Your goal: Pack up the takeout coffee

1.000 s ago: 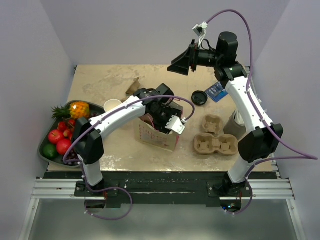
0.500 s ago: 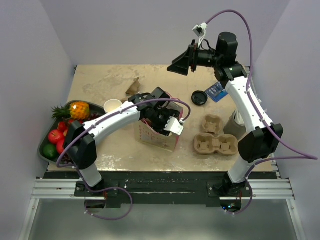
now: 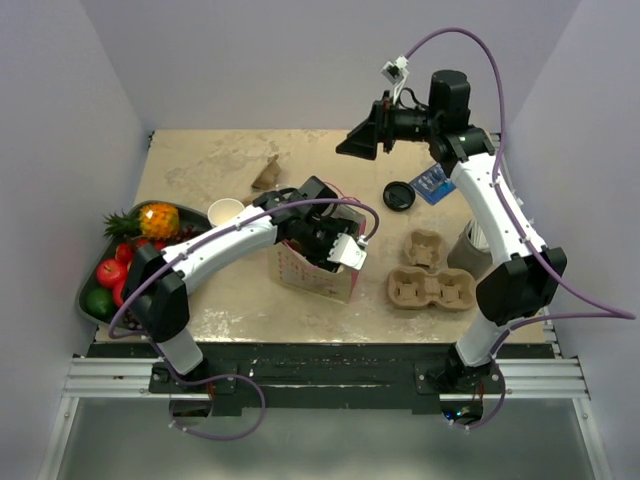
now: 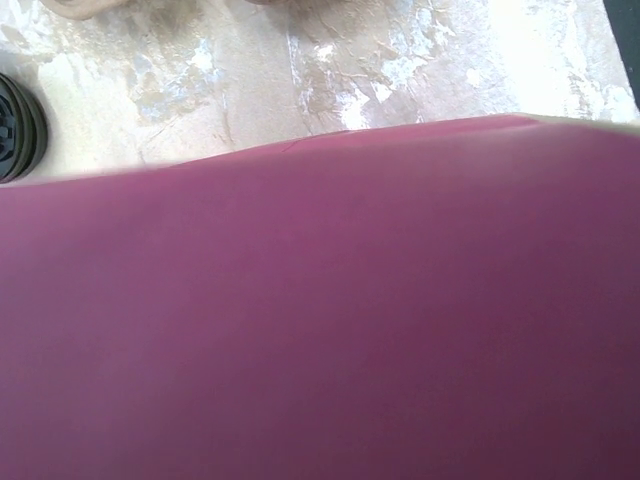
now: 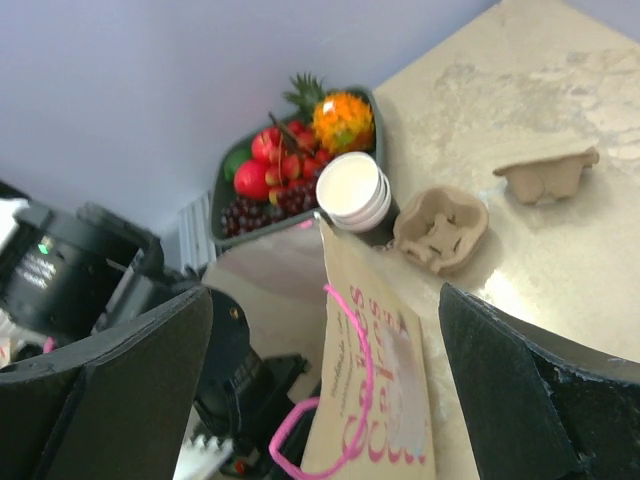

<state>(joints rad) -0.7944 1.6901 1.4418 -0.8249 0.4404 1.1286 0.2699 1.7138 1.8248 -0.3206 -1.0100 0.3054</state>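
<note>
The takeout coffee does not show in any view. My left gripper [image 3: 318, 243] reaches down into the open paper bag [image 3: 318, 272] with pink lettering at the table's middle, and the bag hides its fingers. The left wrist view is filled by a blurred maroon surface, with a strip of table above it. My right gripper [image 3: 360, 140] is open and empty, held high above the back of the table. Its view [image 5: 325, 295] looks down on the bag [image 5: 385, 400], the pink handle [image 5: 345, 390] and my left arm [image 5: 225, 370] inside.
A loose black lid [image 3: 398, 195] and a blue item [image 3: 432, 183] lie at the back right. Pulp cup carriers [image 3: 430, 272] sit right of the bag. Lidless stacked cups [image 3: 225, 211] stand left of it. A fruit tray [image 3: 95, 285] is at the far left.
My left arm has shifted a little left, its wrist still in the bag. My right gripper has turned slightly and sits a bit lower in the view.
</note>
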